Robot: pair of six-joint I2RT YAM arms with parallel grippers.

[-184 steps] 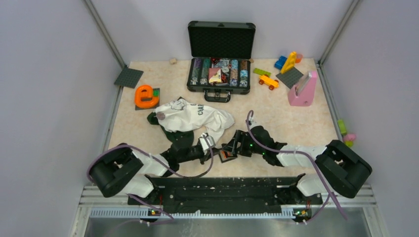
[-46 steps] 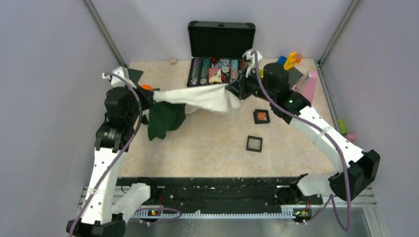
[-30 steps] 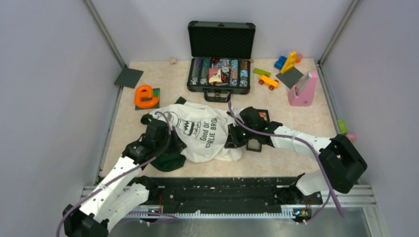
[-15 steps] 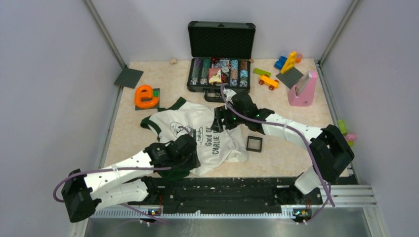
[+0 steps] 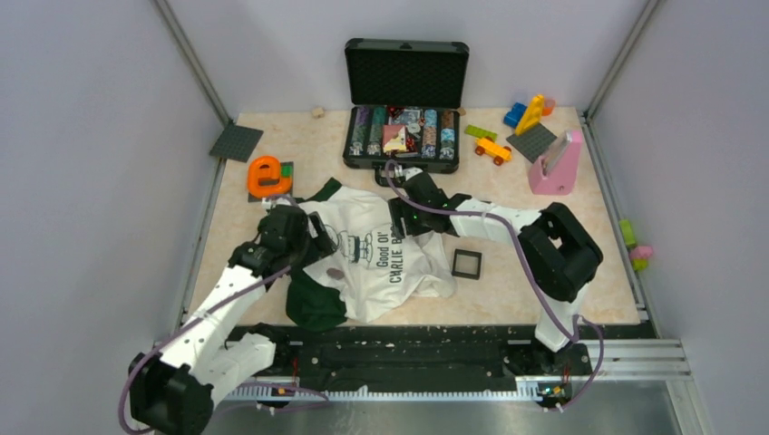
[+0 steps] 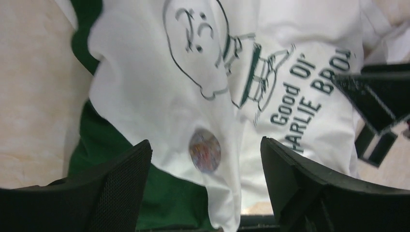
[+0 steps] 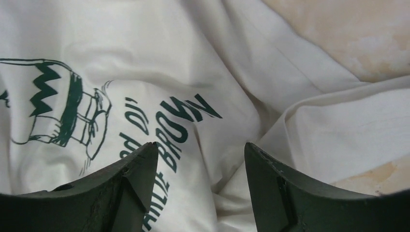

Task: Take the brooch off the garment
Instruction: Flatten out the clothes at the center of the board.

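Straddling round badge [image 6: 204, 150] on garment [image 6: 145, 72], left gripper [image 6: 204, 144]

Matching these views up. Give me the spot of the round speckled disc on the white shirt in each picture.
Top external: the disc sits on the white shirt, lower left, left of the lettering.
Left wrist: the disc is at centre, low in the frame, near the hem.
Right wrist: not in it.
Shared landmark: the green Charlie Brown lettering, seen in all three.
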